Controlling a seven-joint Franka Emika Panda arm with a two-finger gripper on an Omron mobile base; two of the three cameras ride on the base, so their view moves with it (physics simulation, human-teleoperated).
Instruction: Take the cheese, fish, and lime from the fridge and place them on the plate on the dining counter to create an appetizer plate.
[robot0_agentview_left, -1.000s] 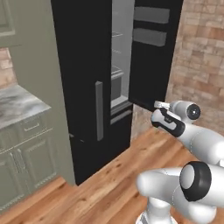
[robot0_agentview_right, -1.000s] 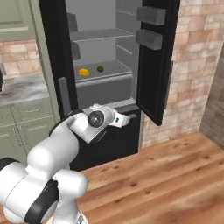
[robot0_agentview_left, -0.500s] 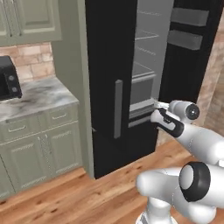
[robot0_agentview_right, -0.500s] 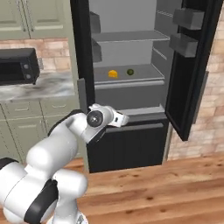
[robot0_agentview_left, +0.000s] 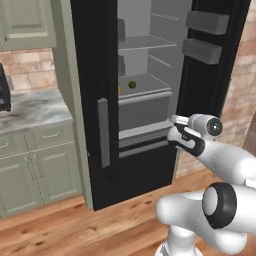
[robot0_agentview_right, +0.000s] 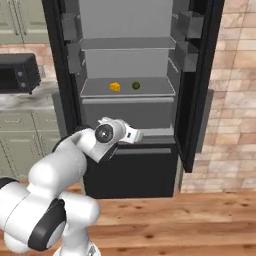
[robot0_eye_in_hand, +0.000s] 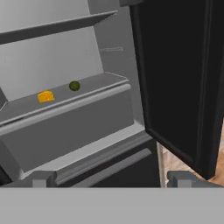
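Note:
The black fridge (robot0_agentview_right: 65, 75) stands open in front of me, its grey inside (robot0_agentview_left: 145, 55) showing. On its middle shelf lie the small yellow-orange cheese (robot0_agentview_right: 115, 87) (robot0_eye_in_hand: 45, 96) and, just right of it, the dark green lime (robot0_agentview_right: 135, 85) (robot0_eye_in_hand: 74, 85) (robot0_agentview_left: 132, 84). The fish is hidden or out of view. The plate and the dining counter are out of view. My gripper (robot0_eye_in_hand: 111, 179) (robot0_agentview_right: 137, 135) (robot0_agentview_left: 176, 122) hangs open and empty in front of the fridge's lower drawer, below the shelf and apart from both foods.
The open fridge door (robot0_agentview_left: 210, 75) (robot0_agentview_right: 200, 80) with grey bins (robot0_agentview_left: 202, 50) stands at the right, close to my hand. A marble counter on sage cabinets (robot0_agentview_left: 30, 107) with a black microwave (robot0_agentview_right: 17, 72) lies to the left. Brick wall (robot0_agentview_right: 237, 75) and wooden floor (robot0_agentview_left: 75, 225) flank the fridge.
The whole picture has shifted: the base has driven round, so the fridge's open inside now faces me squarely. The gripper has stayed open and empty.

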